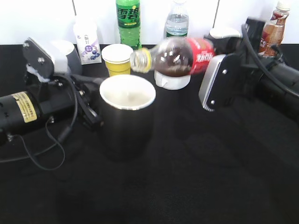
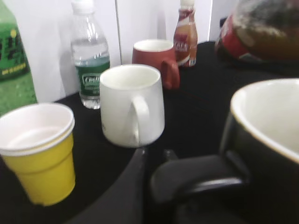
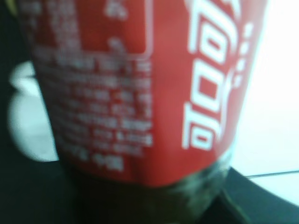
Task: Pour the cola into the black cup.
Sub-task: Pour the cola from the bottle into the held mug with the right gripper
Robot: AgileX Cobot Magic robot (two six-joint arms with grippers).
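Right tool (image 1: 216, 70) grips the cola (image 1: 180, 57) around its red-labelled body, bottle tipped about horizontal, neck pointing left; yellow-ringed mouth sits above the far rim of the black cup (image 1: 126, 116), just over it, not touching; dark liquid pools in the lower side of the bottle; no stream visible; right wrist view is filled by the red label with white lettering (image 3: 140, 88), blurred, dark liquid below it.

Black cup is held upright above the black table (image 1: 196, 177), near centre-left, white inside, looks empty; left tool (image 1: 91, 109) is at the cup's left side, right at the squarish handle (image 2: 205, 179); left wrist view shows black fingers (image 2: 126, 196) beside the handle, clamping it.

Behind the cup: yellow paper cup (image 1: 117, 59), white inside, apart from the black cup; white mug (image 2: 132, 105) upright near it; reddish-brown mug (image 2: 156, 60) further back; clear water bottle (image 1: 177, 21), green soda bottle (image 1: 128, 21) and a small white carton (image 1: 86, 42) along the back wall; small brown drink bottle (image 1: 274, 28) far right, behind the right arm.
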